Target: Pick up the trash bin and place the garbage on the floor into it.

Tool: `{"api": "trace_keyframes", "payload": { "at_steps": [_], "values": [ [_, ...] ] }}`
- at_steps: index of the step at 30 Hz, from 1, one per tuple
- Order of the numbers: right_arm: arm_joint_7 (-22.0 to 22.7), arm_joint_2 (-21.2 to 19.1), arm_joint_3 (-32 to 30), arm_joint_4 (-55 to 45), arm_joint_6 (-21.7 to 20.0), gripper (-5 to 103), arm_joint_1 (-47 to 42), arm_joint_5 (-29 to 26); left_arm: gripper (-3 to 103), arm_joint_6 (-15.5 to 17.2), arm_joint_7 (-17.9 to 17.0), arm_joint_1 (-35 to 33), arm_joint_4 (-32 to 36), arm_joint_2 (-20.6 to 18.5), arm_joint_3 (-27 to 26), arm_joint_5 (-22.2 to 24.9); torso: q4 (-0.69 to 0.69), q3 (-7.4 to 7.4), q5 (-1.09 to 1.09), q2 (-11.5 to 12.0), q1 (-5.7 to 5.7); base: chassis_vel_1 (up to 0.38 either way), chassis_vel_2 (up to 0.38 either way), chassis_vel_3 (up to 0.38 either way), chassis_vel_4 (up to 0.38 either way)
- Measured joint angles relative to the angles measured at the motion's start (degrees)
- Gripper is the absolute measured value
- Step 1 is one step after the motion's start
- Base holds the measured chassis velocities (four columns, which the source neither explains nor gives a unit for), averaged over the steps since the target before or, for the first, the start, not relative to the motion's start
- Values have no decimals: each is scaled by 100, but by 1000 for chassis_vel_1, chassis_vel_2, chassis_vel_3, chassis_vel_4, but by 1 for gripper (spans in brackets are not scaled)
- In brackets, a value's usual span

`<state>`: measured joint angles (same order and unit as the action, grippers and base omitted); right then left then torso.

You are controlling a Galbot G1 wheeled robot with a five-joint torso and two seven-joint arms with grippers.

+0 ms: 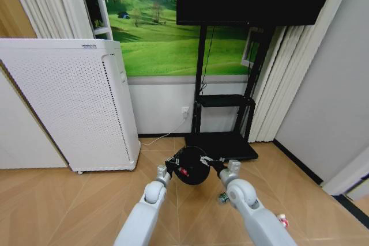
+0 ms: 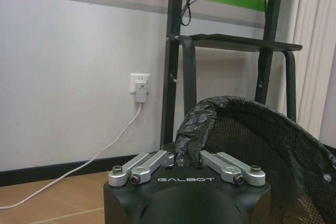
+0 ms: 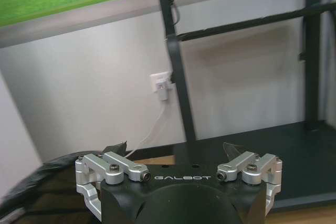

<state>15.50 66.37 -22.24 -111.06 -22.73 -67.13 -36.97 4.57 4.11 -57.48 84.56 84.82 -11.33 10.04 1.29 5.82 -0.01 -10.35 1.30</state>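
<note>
The trash bin (image 1: pixel 193 176), small, round and black with a liner, is held off the floor between my two arms. My left gripper (image 1: pixel 170 170) is shut on the bin's rim (image 2: pixel 187 132), pinching the crumpled liner. My right gripper (image 1: pixel 215 164) is open beside the opposite rim, and the bin's edge (image 3: pixel 44 179) shows dark below it. A small red piece of garbage (image 1: pixel 183 171) shows inside the bin's mouth. A greenish can (image 1: pixel 222 199) lies on the floor by my right arm. A red-and-white scrap (image 1: pixel 282 220) lies farther right.
A tall white perforated appliance (image 1: pixel 69 105) stands on the left. A black TV stand (image 1: pixel 222 142) with a low base is straight behind the bin, against the wall. A white cable (image 2: pixel 79 169) runs from a wall socket (image 2: pixel 139 88). Curtains hang at right.
</note>
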Motion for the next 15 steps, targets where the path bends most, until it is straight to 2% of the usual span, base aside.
{"api": "trace_keyframes", "payload": {
  "at_steps": [3, 4, 6, 15],
  "values": [
    [-36, -11, -67, 26, 12, 100, -36, 93, 7, 14, 2, -76, 84, -38, -86, 13, 2, 0, 0, 0, 0, 0, 0, 0, 0],
    [-149, -27, -100, 110, 27, 100, -50, 140, 7, 26, 2, -123, 133, -74, -142, 28, -3, 0, 0, 0, 0, 0, 0, 0, 0],
    [-334, -50, -154, 255, 65, 100, -96, 203, 7, 55, -3, -135, 174, -147, -172, 59, -2, 0, 1, 0, 0, 0, 0, 0, 0],
    [-438, -11, -147, 464, 126, 100, 2, 249, 7, 159, -52, -100, 272, -214, -105, 183, -2, 0, 1, 0, 0, -32, -27, 20, 34]
  ]
}}
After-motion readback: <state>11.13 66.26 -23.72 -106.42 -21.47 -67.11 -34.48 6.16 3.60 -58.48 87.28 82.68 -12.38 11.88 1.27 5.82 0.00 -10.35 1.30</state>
